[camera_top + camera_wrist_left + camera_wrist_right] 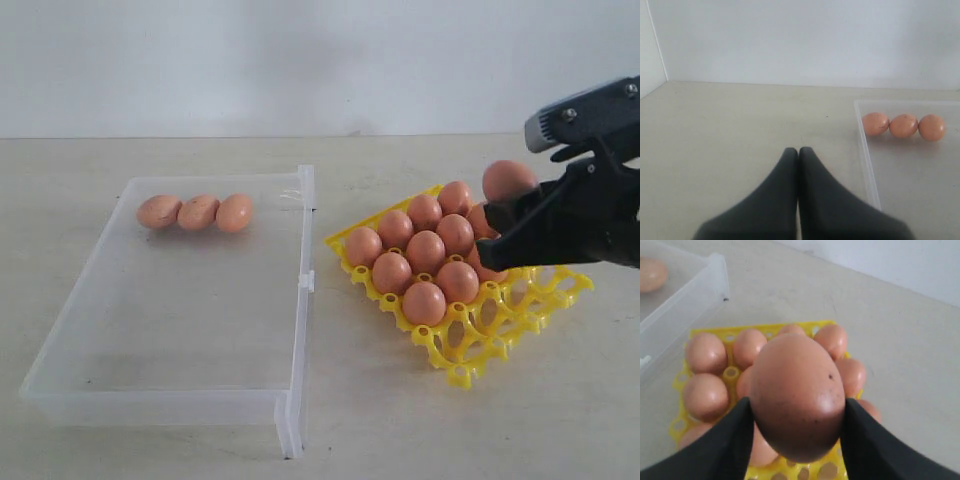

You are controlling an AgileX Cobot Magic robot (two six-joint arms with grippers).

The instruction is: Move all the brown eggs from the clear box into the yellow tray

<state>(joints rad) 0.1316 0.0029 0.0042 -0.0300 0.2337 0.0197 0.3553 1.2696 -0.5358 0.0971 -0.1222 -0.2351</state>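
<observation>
Three brown eggs (197,212) lie in a row at the far end of the clear box (60,340), also seen from the left wrist as brown eggs (903,126) inside the clear box (867,165). The yellow tray (500,340) holds several brown eggs (425,250). My right gripper (505,215) is shut on one brown egg (508,180), held above the tray's far right part; in the right wrist view this egg (797,395) sits between the black fingers (722,445) over the yellow tray (695,335). My left gripper (799,150) is shut and empty, beside the box.
The pale tabletop (400,420) runs back to a white wall (300,60). The box's thicker rim flange (300,290) faces the tray, with a narrow strip of table between them.
</observation>
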